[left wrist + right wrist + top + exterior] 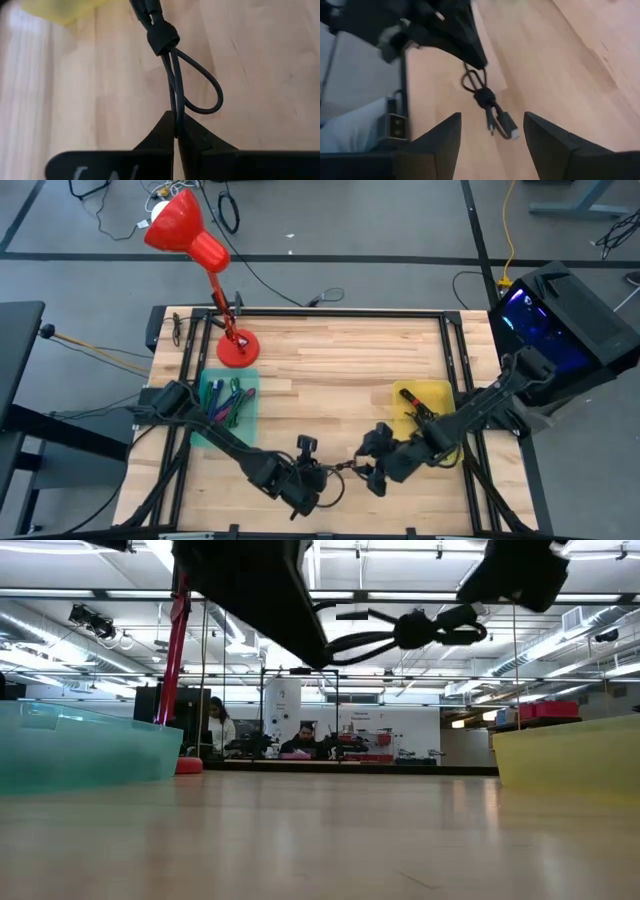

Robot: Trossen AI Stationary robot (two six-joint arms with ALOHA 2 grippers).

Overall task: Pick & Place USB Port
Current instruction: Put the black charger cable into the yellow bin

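Note:
The task's thing is a short black USB cable (345,469), coiled and bound at its middle by a black wrap (162,37). Its plugs (506,125) point toward my right gripper. My left gripper (318,478) is near the table's front edge at the centre and is shut on the cable's loop. My right gripper (492,135) stands open just to the right (372,465), facing the plug end without touching it. In the low view the cable (425,630) is well above the tabletop. My left gripper pinches the cable's looped end (176,117) between its two fingertips (192,137), where both strands of the loop run side by side. The fingers come slanting down from the table's left, along the cable. The cable is lifted clear, its wrapped middle and plugs reaching out toward the right gripper.
A teal tray (230,408) holding several coloured cables sits at the table's left. A yellow tray (425,405) lies at the right, under the right arm. A red desk lamp (236,348) stands at the far left. Bare wood stretches across the table's middle and far side.

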